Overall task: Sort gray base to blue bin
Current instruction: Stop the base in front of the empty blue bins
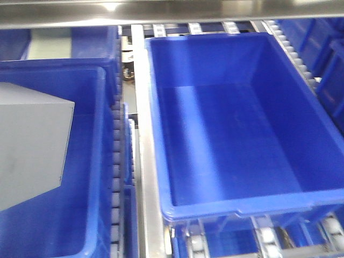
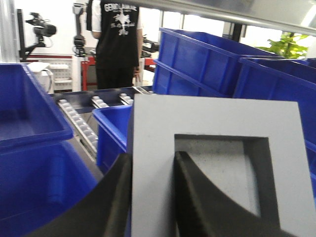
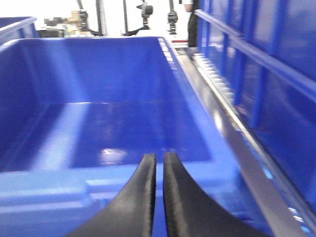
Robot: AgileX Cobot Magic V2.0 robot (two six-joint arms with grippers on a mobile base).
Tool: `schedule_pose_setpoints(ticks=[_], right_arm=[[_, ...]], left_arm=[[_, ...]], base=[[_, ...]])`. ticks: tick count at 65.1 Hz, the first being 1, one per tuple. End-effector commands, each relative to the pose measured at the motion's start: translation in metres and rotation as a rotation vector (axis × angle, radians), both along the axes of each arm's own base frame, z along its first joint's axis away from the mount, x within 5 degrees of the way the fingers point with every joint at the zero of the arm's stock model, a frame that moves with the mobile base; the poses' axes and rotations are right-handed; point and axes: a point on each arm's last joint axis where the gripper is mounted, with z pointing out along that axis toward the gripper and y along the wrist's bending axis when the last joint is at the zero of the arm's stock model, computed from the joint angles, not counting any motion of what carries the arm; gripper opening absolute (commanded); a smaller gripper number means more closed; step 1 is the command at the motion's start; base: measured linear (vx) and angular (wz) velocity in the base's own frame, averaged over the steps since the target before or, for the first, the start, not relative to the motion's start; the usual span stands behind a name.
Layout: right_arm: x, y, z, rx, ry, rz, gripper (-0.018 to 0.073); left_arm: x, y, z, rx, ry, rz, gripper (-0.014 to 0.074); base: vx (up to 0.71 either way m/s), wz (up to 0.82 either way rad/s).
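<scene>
The gray base (image 2: 163, 118) was right up close to the left wrist camera. The left gripper (image 2: 152, 165) had hold of it. One black finger (image 2: 116, 202) pressed on the outside. The other sat inside the dark square hole, so the fingers were only a little way apart, with one wall of the block pinched between them.

In the front view, the gray base (image 1: 29, 145) hung in the air left of the blue bin (image 1: 215, 210). It was over a second bin (image 1: 105, 161) that stood just beside the blue one.

I think this was the carrying step. The next move would be to bring the block across, over the blue bin, and then open the fingers so it drops inside.

The right gripper (image 3: 159, 165) was at the near edge of the blue bin, I think. Its fingers were almost touching and held nothing.
</scene>
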Motion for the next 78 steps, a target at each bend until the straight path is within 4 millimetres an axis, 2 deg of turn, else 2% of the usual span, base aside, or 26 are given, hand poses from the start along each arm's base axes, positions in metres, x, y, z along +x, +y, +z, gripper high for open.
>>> schedule_pose_setpoints(ticks=[1,37,78], right_arm=[[-0.0007,-0.0001,0.0068,-0.012,-0.081,-0.003,-0.0004],[-0.0007,-0.0001,0.0068,-0.012,-0.081,-0.003,-0.0004],[-0.0007,-0.0001,0.0068,-0.012,-0.081,-0.003,-0.0004]], left_arm=[[-0.0014,0.0014,0.0187,-0.075,-0.106,0.004,0.0004],[-0.0014,0.0014,0.0187,-0.075,-0.106,0.004,0.0004],[-0.0014,0.0014,0.0188,-0.075,-0.107,0.004,0.0004]], base=[[0.05,0.22],[0.04,0.16],[0.0,0.01]])
